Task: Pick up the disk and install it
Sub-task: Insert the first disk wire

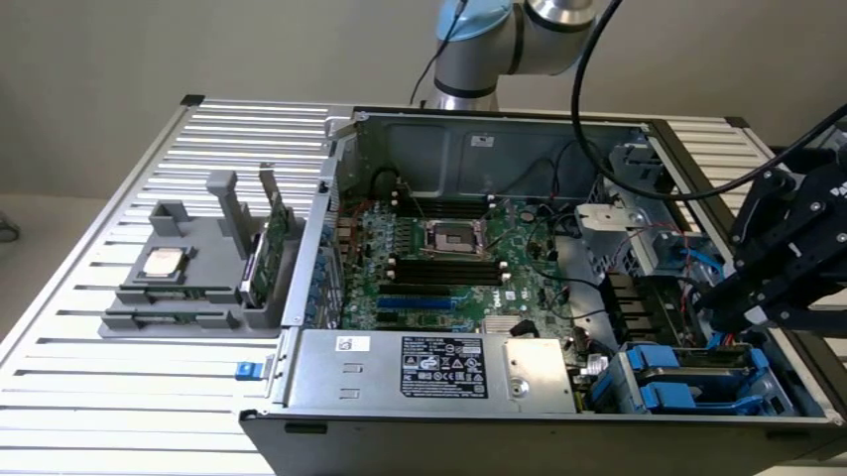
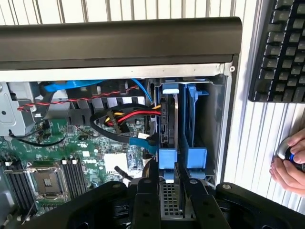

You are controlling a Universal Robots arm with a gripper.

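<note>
Beside red-yellow cables [image 2: 136, 114], claw [image 2: 170, 191] hovers near disk [image 2: 167, 157] inside blue bay [image 2: 195, 124].

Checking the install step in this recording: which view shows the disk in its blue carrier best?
The wrist view: the disk stands edge-on in the drive bay, just past the gripper, whose fingers are part open and clear of it. The exterior view shows blue carriers at the case's corner, beside the gripper.
</note>
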